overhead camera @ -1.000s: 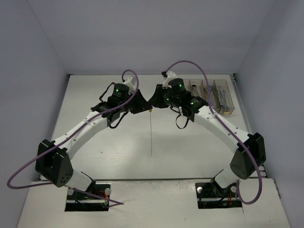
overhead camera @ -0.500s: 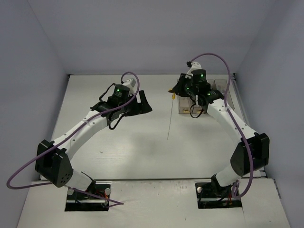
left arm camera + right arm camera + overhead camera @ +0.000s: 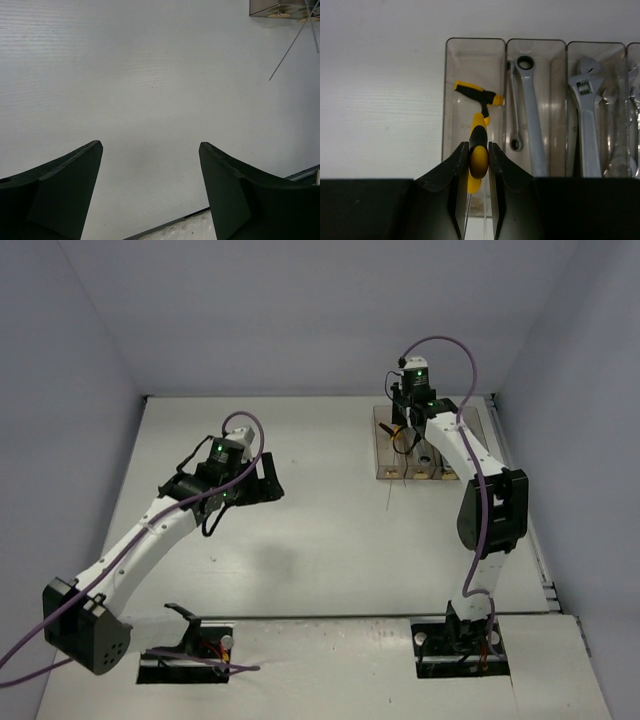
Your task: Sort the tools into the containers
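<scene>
My right gripper (image 3: 479, 150) is shut on the yellow-black T-handle of a thin rod driver (image 3: 479, 134), held above the leftmost container (image 3: 457, 115). Another yellow-black T-handle driver (image 3: 477, 94) lies inside that bin. The second container (image 3: 555, 75) holds silver wrenches (image 3: 530, 115). An adjustable spanner (image 3: 587, 100) lies in the third bin. In the top view the right gripper (image 3: 401, 432) hovers over the row of containers (image 3: 440, 473). My left gripper (image 3: 268, 483) stands open over bare table with nothing between its jaws (image 3: 150, 146). The held driver's rod (image 3: 292, 46) shows far right.
The fourth bin (image 3: 634, 125) at the right edge holds more silver tools. The bins sit at the table's back right, near the right wall (image 3: 560, 390). White table (image 3: 300, 540) lies between the arms. The table's near edge (image 3: 165, 224) shows under the left gripper.
The left gripper opened, let go of the driver and drew back left. The right gripper carried the driver from the table's middle to above the leftmost bin.
</scene>
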You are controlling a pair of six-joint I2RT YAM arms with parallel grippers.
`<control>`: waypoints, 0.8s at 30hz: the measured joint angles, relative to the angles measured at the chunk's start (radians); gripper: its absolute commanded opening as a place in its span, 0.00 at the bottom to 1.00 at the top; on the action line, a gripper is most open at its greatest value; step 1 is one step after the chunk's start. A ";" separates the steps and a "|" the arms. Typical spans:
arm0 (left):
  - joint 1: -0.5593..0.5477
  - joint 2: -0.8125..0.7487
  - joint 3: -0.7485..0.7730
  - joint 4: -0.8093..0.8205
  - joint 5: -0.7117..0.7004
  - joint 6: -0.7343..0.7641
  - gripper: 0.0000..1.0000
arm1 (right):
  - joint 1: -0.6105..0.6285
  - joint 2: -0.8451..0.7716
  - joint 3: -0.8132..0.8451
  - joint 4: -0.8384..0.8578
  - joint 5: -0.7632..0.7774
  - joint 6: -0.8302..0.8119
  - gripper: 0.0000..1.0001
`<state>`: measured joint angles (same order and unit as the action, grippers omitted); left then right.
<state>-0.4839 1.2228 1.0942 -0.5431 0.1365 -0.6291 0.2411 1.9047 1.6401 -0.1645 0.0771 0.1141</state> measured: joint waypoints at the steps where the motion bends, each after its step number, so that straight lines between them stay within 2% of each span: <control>1: 0.005 -0.012 -0.010 -0.009 -0.004 0.001 0.76 | -0.004 0.031 0.029 -0.005 0.014 -0.014 0.00; 12: 0.021 -0.059 -0.025 -0.068 -0.026 0.009 0.76 | -0.005 0.251 0.232 -0.034 0.082 -0.149 0.00; 16: 0.022 -0.060 -0.026 -0.084 -0.027 0.009 0.76 | -0.005 0.296 0.272 -0.035 0.092 -0.169 0.05; 20: 0.023 -0.061 -0.027 -0.097 -0.030 0.009 0.76 | -0.005 0.340 0.297 -0.034 0.091 -0.175 0.22; 23: 0.026 -0.063 -0.027 -0.106 -0.033 0.009 0.76 | -0.002 0.365 0.299 -0.034 0.091 -0.178 0.40; 24: 0.027 -0.064 -0.027 -0.108 -0.034 0.009 0.76 | 0.000 0.371 0.299 -0.035 0.090 -0.180 0.43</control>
<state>-0.4567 1.1586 1.0676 -0.6510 0.1025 -0.6197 0.2411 2.2760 1.9392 -0.1991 0.1672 -0.0660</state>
